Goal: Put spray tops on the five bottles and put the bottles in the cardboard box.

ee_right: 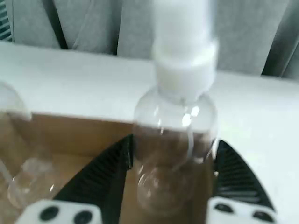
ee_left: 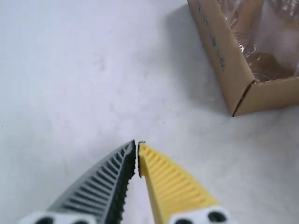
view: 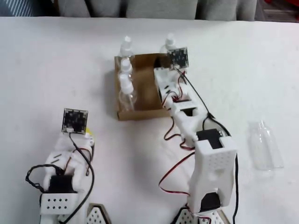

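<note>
Clear plastic bottle with a white spray top (ee_right: 175, 116) stands between the black jaws of the right gripper (ee_right: 173, 144), which press on its sides and hold it upright over the brown cardboard box (view: 140, 113), at the box's upper-right corner in the high view. Three other capped clear bottles (view: 126, 77) stand at the box's left side. A bare clear bottle (view: 265, 145) lies on the white table (view: 56, 60) at the frame's right, apparently without a top. The left gripper (ee_left: 138, 148), its grey and yellow fingers pressed together on nothing, sits at lower left. The step in hand looks like boxing this bottle. Next it needs lowering inside the walls and releasing without tipping its neighbours.
</note>
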Available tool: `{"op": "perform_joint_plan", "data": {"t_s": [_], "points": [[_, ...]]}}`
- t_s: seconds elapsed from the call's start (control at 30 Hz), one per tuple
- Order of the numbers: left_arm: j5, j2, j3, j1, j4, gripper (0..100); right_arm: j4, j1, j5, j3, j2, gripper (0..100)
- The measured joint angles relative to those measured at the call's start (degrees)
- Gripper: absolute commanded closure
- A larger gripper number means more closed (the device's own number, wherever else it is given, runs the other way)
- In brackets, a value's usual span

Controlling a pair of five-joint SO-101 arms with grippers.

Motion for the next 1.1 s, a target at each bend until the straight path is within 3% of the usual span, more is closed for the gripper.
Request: {"op": "perform_joint_plan", "data": {"t_s": [0.13, 0.5, 0.67, 1.1], "points": [[0.0, 0.0, 0.0, 0.0, 0.0, 98, 0.0, 0.0, 0.0, 0.0, 0.1, 65.3], [0.0, 0.0, 0.0, 0.0, 0.0, 98, 0.0, 0.0, 0.0, 0.0, 0.1, 63.8], [0.0, 0.0, 0.0, 0.0, 0.0, 98, 0.0, -0.4, 3.4, 0.0, 0.1, 52.9], [-0.1, 0.0, 0.0, 0.0, 0.0, 98, 0.0, -1.0, 4.7, 0.1, 0.2, 52.8]]}}
